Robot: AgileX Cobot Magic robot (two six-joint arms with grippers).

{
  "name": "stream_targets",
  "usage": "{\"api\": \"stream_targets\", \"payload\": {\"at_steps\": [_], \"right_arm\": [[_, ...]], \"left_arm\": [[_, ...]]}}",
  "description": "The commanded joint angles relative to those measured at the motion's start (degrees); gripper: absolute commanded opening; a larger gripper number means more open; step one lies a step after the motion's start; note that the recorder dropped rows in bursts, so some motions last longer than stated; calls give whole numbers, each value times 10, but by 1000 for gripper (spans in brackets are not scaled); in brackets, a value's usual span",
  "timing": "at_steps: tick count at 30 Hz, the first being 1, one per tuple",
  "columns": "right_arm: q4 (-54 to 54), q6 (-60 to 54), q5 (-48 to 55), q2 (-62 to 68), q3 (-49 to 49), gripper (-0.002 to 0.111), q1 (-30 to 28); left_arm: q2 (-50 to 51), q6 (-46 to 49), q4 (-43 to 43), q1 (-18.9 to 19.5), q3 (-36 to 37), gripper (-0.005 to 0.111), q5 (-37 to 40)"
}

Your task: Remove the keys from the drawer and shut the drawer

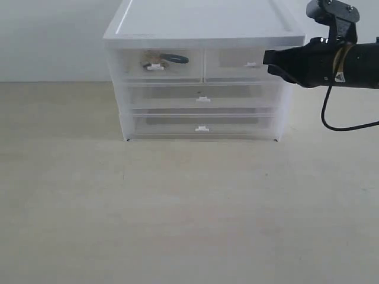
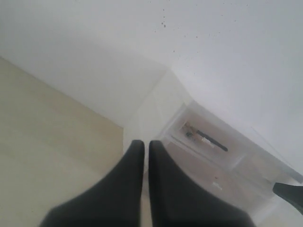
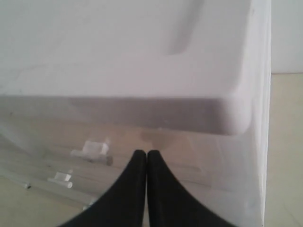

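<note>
i had both tools pressed together and holding nothing: my right pincer point(image 1: 267, 63) hung right in front of the chest point(image 1: 201, 23), at its upper right corner, and my left pincer point(image 2: 144, 147) hovered off the chest's left side, apart from it. the keys point(image 1: 163, 59) lay inside the drawer point(image 1: 133, 70) at the chest's upper left, showing through its cloudy front just above the tab handle point(image 1: 155, 67), and that drawer looked pushed in flush with the chest's front. my worry was plain. my right pincer sat at the right-hand drawer point(image 1: 237, 74), not the one with the keys, so a careless advance could have hooked the wrong tab or simply shoved the chest backward. with my jaws shut i could not have taken that small tab at all; i would have had to spread them first, and the tab looked slim enough to slip out of a poor pinch. the chest looked light and stood loose on the table point(image 1: 177, 207), so i judged a hard tug might drag the whole chest forward instead of sliding the drawer out. a jerk could also have sent the keys skating to the back of the drawer, and their dark loop might have caught on the chest's frame as i lifted them.
</note>
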Motion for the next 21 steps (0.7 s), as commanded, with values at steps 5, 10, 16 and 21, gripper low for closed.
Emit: {"api": "stream_targets", "payload": {"at_steps": [5, 10, 16, 21], "right_arm": [[62, -45, -16, 3, -8, 0, -3], [77, -52, -21, 3, -8, 0, -3], [83, -57, -23, 3, -8, 0, -3], [86, -59, -23, 3, -8, 0, -3]], "left_arm": [[0, 21, -4, 1, -4, 4, -8], [36, 29, -7, -2, -29, 4, -11], [131, 45, -7, -24, -143, 4, 7], [273, 140, -23, -49, -283, 4, 103]]}}
